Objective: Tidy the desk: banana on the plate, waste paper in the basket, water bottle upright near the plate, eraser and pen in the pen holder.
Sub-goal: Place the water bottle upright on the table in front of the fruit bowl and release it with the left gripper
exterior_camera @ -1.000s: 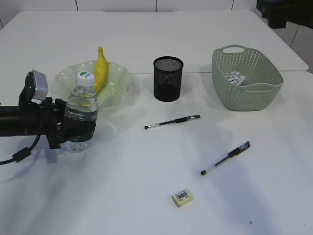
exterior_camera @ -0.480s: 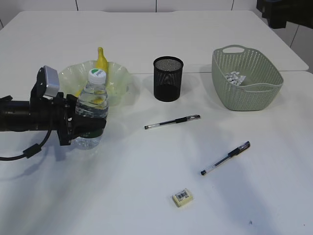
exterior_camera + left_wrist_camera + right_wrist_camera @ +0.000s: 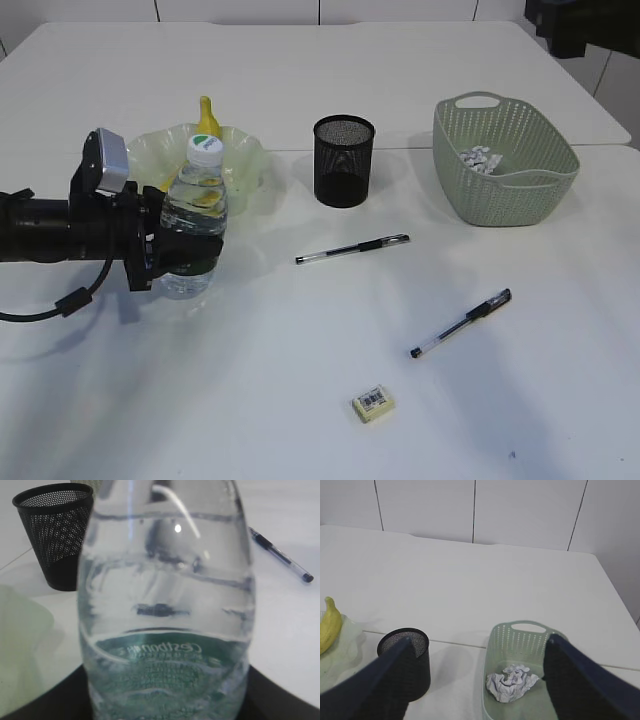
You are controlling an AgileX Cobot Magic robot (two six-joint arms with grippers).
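My left gripper (image 3: 180, 250) is shut on the water bottle (image 3: 197, 215), held upright just in front of the plate (image 3: 240, 155); the bottle fills the left wrist view (image 3: 165, 605). The banana (image 3: 207, 120) lies on the plate and also shows in the right wrist view (image 3: 329, 625). The waste paper (image 3: 480, 158) lies in the basket (image 3: 540, 190), as the right wrist view (image 3: 512, 681) also shows. The pen holder (image 3: 343, 160) stands mid-desk. Two pens (image 3: 352, 249) (image 3: 460, 323) and the eraser (image 3: 372, 403) lie on the desk (image 3: 300, 380). My right gripper (image 3: 477, 645) is open, high above the basket.
The pen holder (image 3: 55, 530) and one pen (image 3: 280, 555) show behind the bottle in the left wrist view. The right arm is out of the exterior view except a dark part at the top right corner (image 3: 580, 25).
My left gripper has carried the water bottle to the right and farther back, closer to the plate's front rim. The right gripper view has no earlier frame.
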